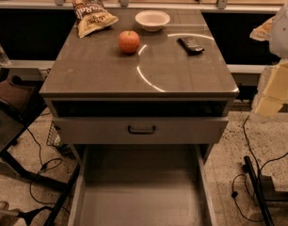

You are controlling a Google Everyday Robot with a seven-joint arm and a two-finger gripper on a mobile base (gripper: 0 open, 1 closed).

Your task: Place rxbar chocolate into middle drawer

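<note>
The rxbar chocolate (191, 44) is a small flat black bar lying on the right side of the cabinet top, to the right of the red apple (129, 41). The middle drawer (141, 199) is pulled out wide below the cabinet, showing a plain grey floor and thin side walls with nothing in it. My gripper (271, 95) hangs as a pale cream shape at the right edge of the view, off the cabinet's right side, well apart from the bar and above the floor beside the drawer.
A tan snack bag (91, 13) lies at the back left of the cabinet top and a white bowl (152, 20) at the back middle. A grey drawer front with a dark loop handle (141, 129) sits above the open drawer. Cables (247, 182) and chair legs lie on the floor at both sides.
</note>
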